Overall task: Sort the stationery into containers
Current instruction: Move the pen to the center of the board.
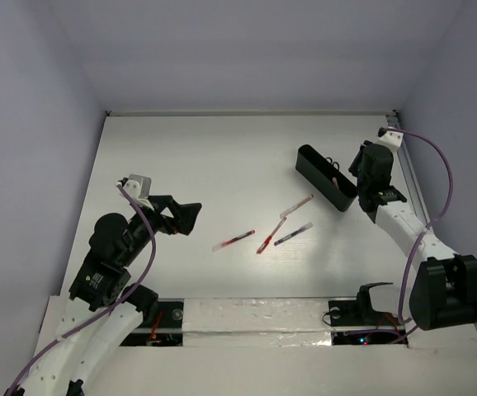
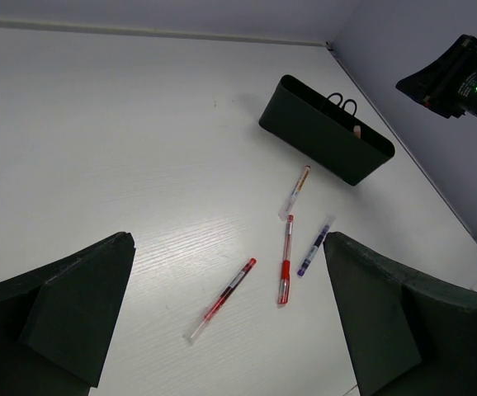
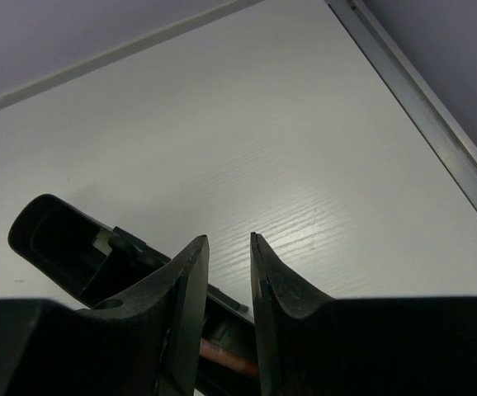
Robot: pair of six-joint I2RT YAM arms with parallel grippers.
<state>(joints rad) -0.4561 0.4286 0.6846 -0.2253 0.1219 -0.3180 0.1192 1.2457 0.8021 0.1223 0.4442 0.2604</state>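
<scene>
The long black tray (image 1: 325, 177) lies at the right of the table, with black scissors handles (image 1: 335, 165) sticking out of it. Two red pens (image 1: 233, 241) (image 1: 271, 236), a blue-purple pen (image 1: 292, 234) and a pale pen with a red tip (image 1: 296, 205) lie loose at mid-table. My left gripper (image 1: 191, 216) is open and empty, left of the pens; its view shows the pens (image 2: 220, 299) and the tray (image 2: 325, 132). My right gripper (image 1: 359, 158) hovers at the tray's right side, jaws a little apart and empty (image 3: 229, 239). Below it a red pen (image 3: 230, 356) lies inside the tray (image 3: 57, 239).
A metal rail (image 3: 424, 124) runs along the table's right edge close to the right gripper. Grey walls enclose the table on the left, back and right. My right arm (image 2: 461, 78) shows in the left wrist view beyond the tray.
</scene>
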